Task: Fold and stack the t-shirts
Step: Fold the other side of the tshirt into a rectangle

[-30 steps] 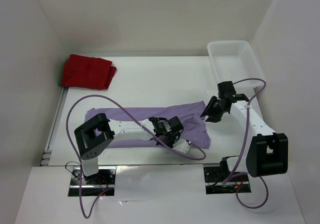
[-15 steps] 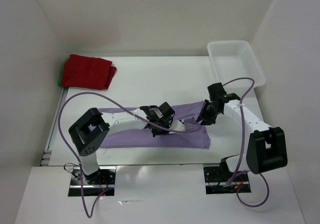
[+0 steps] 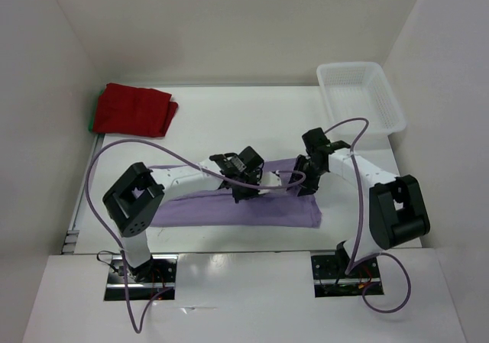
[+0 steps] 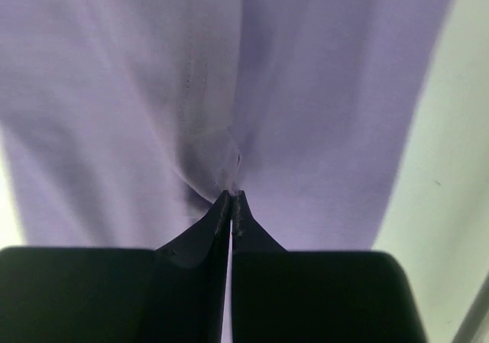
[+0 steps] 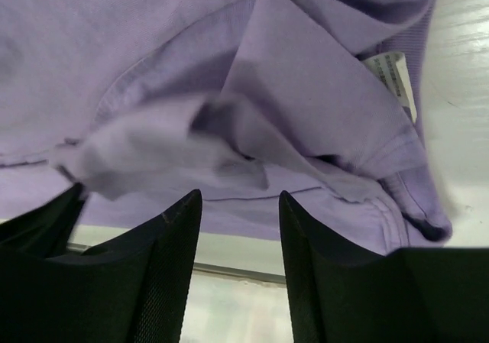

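The pale lavender t-shirt [image 3: 199,209] lies across the middle of the table as a long band, partly folded. My left gripper [image 3: 246,190] hangs over its middle and is shut on a small pinch of the lavender cloth [image 4: 229,160], which rises to the closed fingertips [image 4: 231,199]. My right gripper [image 3: 299,181] is over the shirt's right, collar end. It stands open [image 5: 238,198] with nothing between its fingers, and rumpled cloth with a white neck label [image 5: 390,72] lies below. The dark red t-shirt [image 3: 134,110] lies folded at the back left, with a green edge [image 3: 92,123] showing under it.
A white lattice basket [image 3: 359,95] stands at the back right, beside the right wall. White walls close in the table on the left, back and right. Purple cables loop from both arms over the shirt.
My left gripper has carried its pinch of lavender cloth from the near edge toward the back, lifting a layer of the shirt. My right gripper has moved left over the collar end and opened a little wider.
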{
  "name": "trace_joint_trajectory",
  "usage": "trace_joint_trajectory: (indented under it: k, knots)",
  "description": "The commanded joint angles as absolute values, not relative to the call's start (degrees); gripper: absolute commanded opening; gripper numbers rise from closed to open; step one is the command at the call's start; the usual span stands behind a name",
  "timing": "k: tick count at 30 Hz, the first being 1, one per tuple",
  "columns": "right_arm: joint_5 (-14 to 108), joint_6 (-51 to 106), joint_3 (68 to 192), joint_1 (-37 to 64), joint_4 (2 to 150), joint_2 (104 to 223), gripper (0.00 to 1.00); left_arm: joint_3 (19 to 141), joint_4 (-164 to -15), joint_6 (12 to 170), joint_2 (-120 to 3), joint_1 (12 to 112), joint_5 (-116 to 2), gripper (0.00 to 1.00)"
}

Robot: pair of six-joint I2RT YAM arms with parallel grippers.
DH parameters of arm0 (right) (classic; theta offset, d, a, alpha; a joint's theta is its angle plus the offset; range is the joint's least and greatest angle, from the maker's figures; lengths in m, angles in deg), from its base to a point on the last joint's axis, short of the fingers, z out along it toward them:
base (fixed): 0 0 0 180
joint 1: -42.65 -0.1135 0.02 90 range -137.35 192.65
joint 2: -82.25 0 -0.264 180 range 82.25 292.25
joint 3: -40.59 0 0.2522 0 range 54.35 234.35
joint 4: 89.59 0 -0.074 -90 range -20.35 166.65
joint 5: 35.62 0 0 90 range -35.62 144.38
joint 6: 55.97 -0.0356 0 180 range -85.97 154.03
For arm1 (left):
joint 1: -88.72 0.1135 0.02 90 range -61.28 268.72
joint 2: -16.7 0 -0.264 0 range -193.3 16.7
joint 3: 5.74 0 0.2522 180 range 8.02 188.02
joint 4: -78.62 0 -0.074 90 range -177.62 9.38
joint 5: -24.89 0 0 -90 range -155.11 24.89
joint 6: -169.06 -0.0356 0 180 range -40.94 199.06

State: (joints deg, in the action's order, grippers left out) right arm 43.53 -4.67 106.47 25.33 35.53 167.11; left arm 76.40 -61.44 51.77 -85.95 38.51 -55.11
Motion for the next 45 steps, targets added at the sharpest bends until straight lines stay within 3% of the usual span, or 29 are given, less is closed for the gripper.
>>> trace_joint_trajectory:
  k: [1, 6, 14, 25, 28, 30, 31, 38, 45]
  knots:
    - [43.8, -5.5, 108.2, 24.5, 39.0, 169.0, 0.51, 80.7, -62.7, 53.8, -85.7, 41.3, -53.6, 0.02]
    - [45.9, -5.0, 109.6, 24.5, 39.8, 172.3, 0.56, 82.4, -62.7, 53.8, -86.2, 43.1, -53.6, 0.02]
    - [43.9, -5.5, 111.4, 24.5, 42.6, 174.3, 0.53, 82.9, -64.9, 52.7, -88.4, 43.6, -56.3, 0.04]
    - [41.3, -6.0, 111.4, 24.5, 42.0, 175.1, 0.37, 83.5, -65.4, 52.2, -89.6, 46.1, -56.8, 0.05]
    - [41.3, -6.0, 110.9, 24.5, 41.0, 175.6, 0.24, 83.5, -65.4, 52.2, -89.6, 46.1, -56.8, 0.05]
    - [42.0, -6.0, 111.4, 24.5, 40.4, 176.1, 0.02, 83.5, -65.4, 52.2, -89.6, 46.1, -56.8, 0.05]
    - [42.5, -6.0, 111.4, 24.5, 39.4, 175.2, 0.0, 83.5, -65.4, 51.6, -89.6, 46.1, -57.5, 0.05]
    - [48.6, -6.0, 113.2, 24.5, 31.7, 168.0, 0.0, 84.6, -65.4, 49.8, -89.1, 46.1, -58.0, 0.06]
    - [46.7, -8.2, 106.1, 24.5, 32.3, 165.5, 0.0, 81.9, -64.6, 48.0, -89.1, 44.0, -54.3, 0.09]
